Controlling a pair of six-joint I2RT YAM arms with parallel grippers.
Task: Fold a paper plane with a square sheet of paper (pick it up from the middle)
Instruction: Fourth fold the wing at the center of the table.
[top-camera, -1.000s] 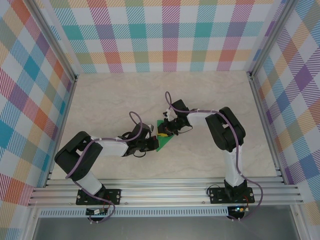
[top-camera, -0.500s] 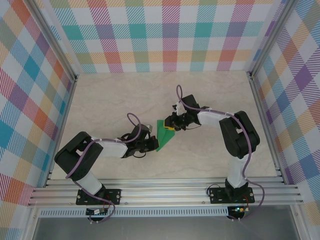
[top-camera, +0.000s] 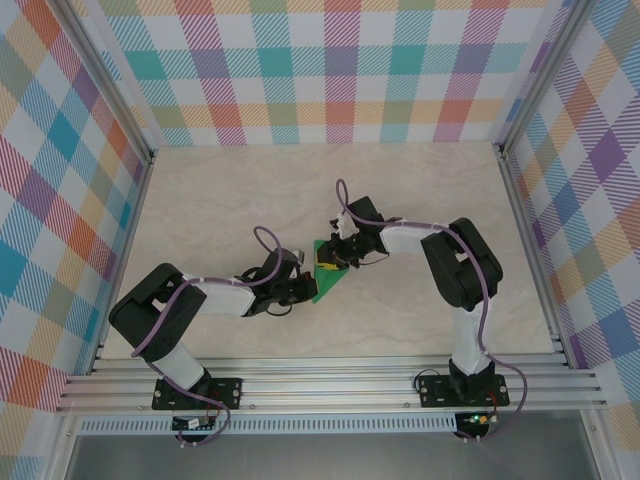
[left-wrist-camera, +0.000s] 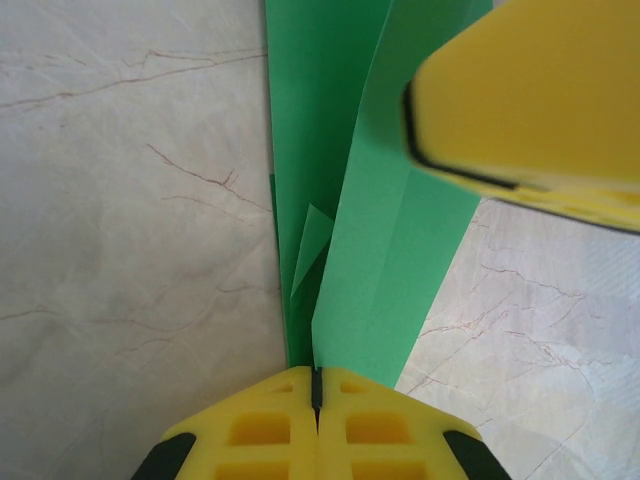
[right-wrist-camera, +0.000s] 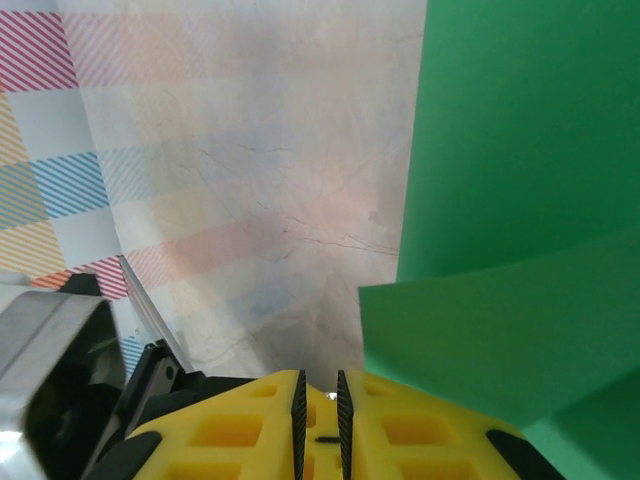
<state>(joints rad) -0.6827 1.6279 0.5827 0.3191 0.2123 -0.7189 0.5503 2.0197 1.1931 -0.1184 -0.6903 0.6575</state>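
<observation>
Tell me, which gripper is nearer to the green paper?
Left: the left gripper is shut on the edge of the green paper; the right gripper is above it, not gripping it.

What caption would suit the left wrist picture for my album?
Left gripper pinching folded green paper over a marbled table, a second yellow finger close by.

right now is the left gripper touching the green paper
Touching: the left wrist view shows the green paper pinched between the shut fingers of the left gripper.
</observation>
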